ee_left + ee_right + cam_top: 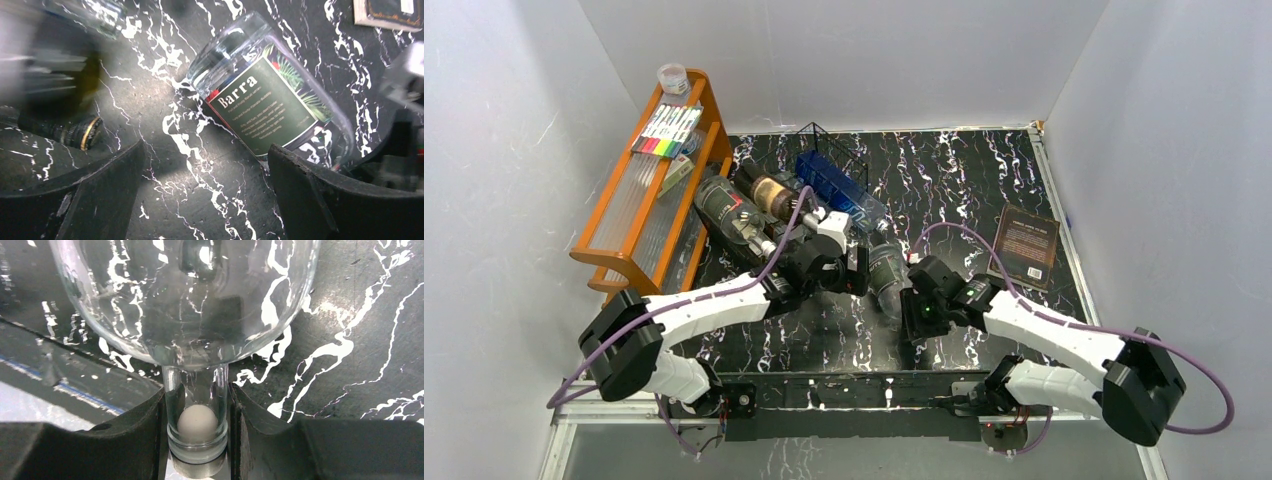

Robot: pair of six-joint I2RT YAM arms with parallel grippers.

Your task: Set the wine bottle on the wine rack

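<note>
Marbled tabletop | right claw clamps wine bottle neck | base cropped

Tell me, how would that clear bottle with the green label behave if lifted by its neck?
The bottle looks like smooth glass, so it is probably stiff, fragile and somewhat slippery. It seems empty, so likely fairly light. The right pincer grips only its thin neck, so the round body may swing, or roll if released.

Lab test booth: plain white walls around marbled table.
</note>
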